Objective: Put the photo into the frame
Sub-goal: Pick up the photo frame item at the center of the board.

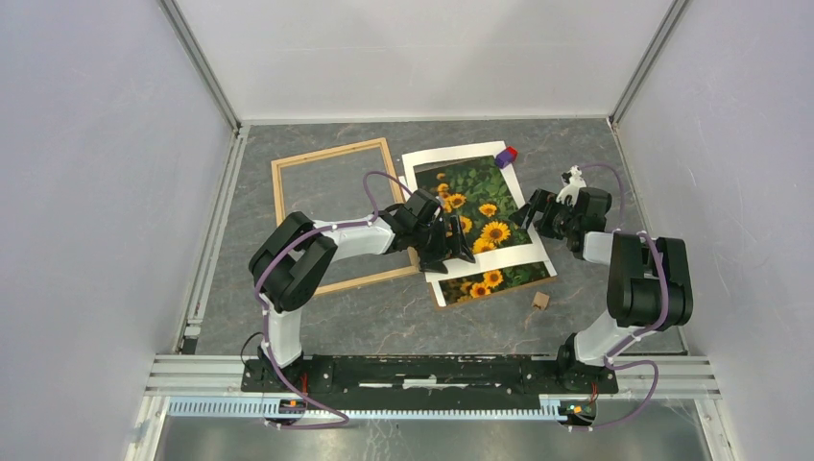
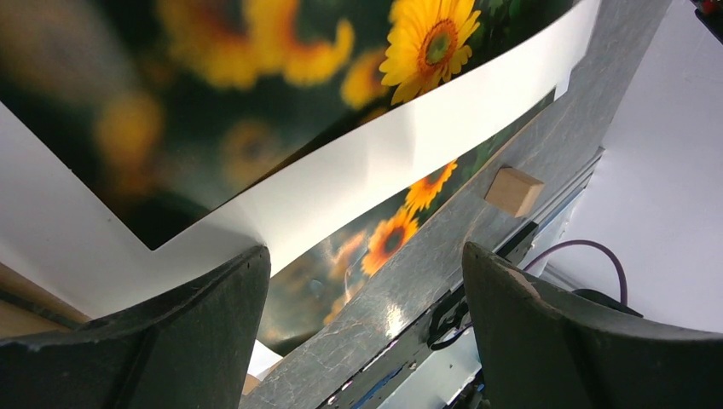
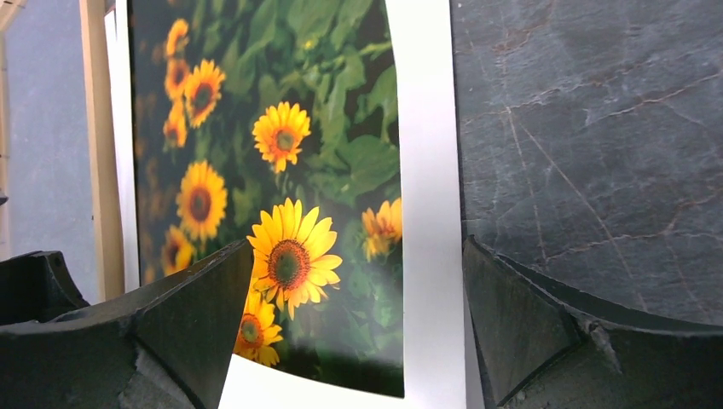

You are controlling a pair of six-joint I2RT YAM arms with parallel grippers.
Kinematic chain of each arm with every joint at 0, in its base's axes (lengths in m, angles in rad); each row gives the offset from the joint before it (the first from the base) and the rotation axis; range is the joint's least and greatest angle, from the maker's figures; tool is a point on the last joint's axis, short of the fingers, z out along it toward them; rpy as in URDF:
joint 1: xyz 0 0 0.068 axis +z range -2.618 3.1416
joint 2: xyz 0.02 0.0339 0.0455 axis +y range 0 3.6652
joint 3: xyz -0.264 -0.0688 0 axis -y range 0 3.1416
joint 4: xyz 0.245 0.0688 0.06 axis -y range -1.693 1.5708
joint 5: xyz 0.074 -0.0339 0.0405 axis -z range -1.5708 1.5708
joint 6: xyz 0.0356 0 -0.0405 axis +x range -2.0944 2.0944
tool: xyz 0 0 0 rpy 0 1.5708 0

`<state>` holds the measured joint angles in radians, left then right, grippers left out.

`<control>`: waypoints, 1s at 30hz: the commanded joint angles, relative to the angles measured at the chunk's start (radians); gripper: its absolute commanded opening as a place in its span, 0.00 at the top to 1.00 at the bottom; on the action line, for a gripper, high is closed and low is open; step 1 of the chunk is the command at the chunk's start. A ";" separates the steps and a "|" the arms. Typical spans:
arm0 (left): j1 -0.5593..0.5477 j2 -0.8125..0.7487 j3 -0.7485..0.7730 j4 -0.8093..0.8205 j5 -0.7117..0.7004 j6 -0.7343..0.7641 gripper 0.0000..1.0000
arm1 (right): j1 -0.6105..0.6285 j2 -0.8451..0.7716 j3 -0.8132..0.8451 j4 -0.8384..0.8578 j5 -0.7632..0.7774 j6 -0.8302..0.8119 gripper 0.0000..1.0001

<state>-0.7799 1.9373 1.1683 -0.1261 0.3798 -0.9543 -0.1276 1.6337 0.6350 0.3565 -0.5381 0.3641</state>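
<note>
My left claw hangs spread over the glossy rectangular sunflower print. It looks like floppy, slick paper, so I'd pinch its exposed edge just beneath me.

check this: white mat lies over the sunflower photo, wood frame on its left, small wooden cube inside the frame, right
The top view shows the small wooden cube outside the frame, on the table by the near right corner of the photo. The white mat over the photo and frame on its left are right.
</note>
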 commanded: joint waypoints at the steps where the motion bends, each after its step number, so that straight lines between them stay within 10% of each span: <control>1: 0.000 0.063 -0.036 -0.028 -0.055 0.014 0.09 | 0.006 -0.022 -0.011 0.017 -0.078 0.037 0.02; 30: 0.001 0.064 -0.039 -0.014 -0.045 0.005 0.09 | -0.066 -0.305 -0.205 -0.178 -0.020 0.186 0.02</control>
<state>-0.7799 1.9434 1.1648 -0.1020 0.3985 -0.9550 -0.1673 1.3781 0.4458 0.2413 -0.5552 0.5419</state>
